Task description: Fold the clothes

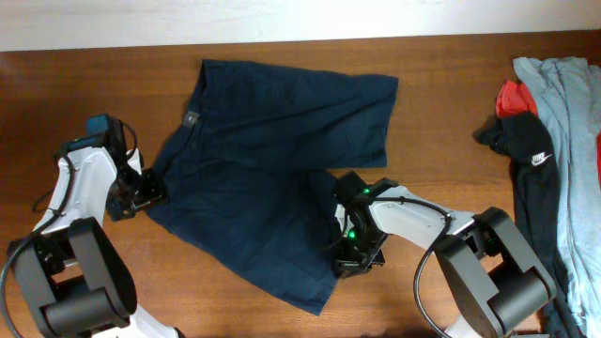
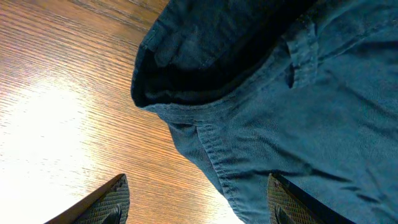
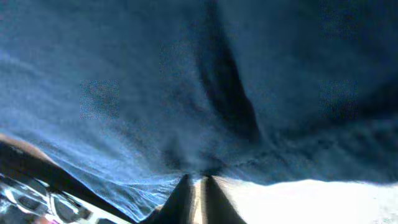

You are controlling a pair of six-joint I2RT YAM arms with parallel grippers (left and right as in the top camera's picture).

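Shorts (image 1: 272, 160) lie spread on the table (image 1: 94, 84). Right gripper (image 3: 198, 190) is pinched on a leg. Left gripper (image 2: 196, 199) is wide at the waistband (image 2: 211, 146), holding nothing. If you lift now, the cloth drags one-sided and bunches.

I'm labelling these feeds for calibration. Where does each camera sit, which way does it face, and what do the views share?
Overhead: above the table, facing straight down; shows shorts, left gripper, right gripper, clothes pile.
Left wrist: on the left wrist, facing along its open fingers at the waistband and wood.
Right wrist: on the right wrist, close against the shorts; its fingertips shut, pinching fabric.
Shared: all three show the shorts; overhead and left wrist both show the waistband.
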